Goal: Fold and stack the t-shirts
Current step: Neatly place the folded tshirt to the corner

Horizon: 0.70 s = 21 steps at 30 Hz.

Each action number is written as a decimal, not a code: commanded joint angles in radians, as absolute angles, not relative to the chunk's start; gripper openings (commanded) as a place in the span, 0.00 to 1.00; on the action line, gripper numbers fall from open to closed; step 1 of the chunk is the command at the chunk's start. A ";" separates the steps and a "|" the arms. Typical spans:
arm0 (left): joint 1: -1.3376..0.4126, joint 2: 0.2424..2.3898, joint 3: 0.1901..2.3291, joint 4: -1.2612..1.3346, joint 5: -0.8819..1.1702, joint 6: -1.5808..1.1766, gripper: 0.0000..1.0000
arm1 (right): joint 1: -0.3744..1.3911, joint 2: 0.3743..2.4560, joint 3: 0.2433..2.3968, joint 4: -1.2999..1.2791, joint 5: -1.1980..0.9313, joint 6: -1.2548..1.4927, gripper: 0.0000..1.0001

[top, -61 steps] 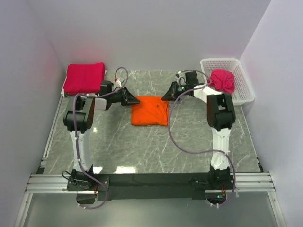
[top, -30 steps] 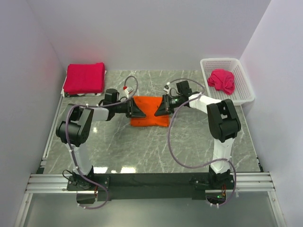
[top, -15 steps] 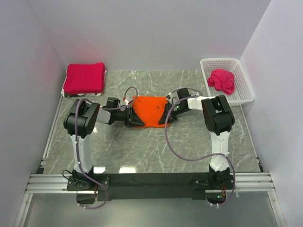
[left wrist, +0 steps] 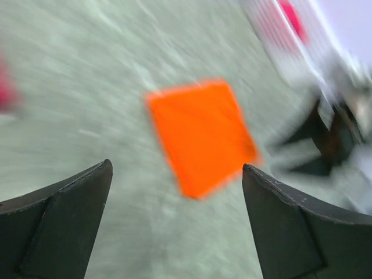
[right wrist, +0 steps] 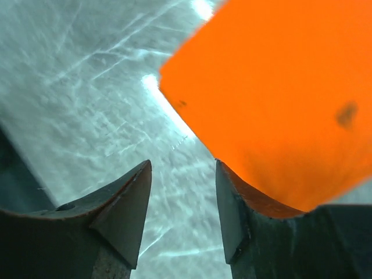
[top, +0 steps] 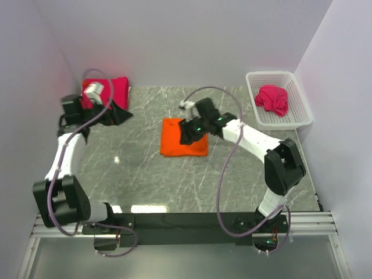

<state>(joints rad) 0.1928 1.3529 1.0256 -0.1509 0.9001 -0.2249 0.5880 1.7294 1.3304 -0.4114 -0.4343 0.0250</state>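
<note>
Orange t-shirt [top: 180, 146], flat folded cloth square on veined marble [top: 145, 174], left fingers [left wrist: 58, 226] spread wide, right fingers [right wrist: 116, 215] parted

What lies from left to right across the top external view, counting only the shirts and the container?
folded crimson t-shirts → folded orange t-shirt → white basket holding a crumpled crimson t-shirt

We see two arms with white links and black joints: the left arm [top: 63, 156] at nine o'clock, the right arm [top: 253, 138] at three. Pale purple cables [top: 219, 200] loop along each; the fingers [left wrist: 58, 226] are matte black wedges.
</note>
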 commanded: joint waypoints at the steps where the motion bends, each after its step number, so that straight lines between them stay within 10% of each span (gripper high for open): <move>1: 0.276 1.256 1.106 -0.213 0.708 -0.150 0.99 | 0.728 1.756 1.379 -0.397 -0.142 -0.136 0.56; 21: 0.411 1.270 1.091 -0.394 0.617 -0.275 0.99 | 0.985 2.086 1.525 -0.345 0.195 -0.291 0.41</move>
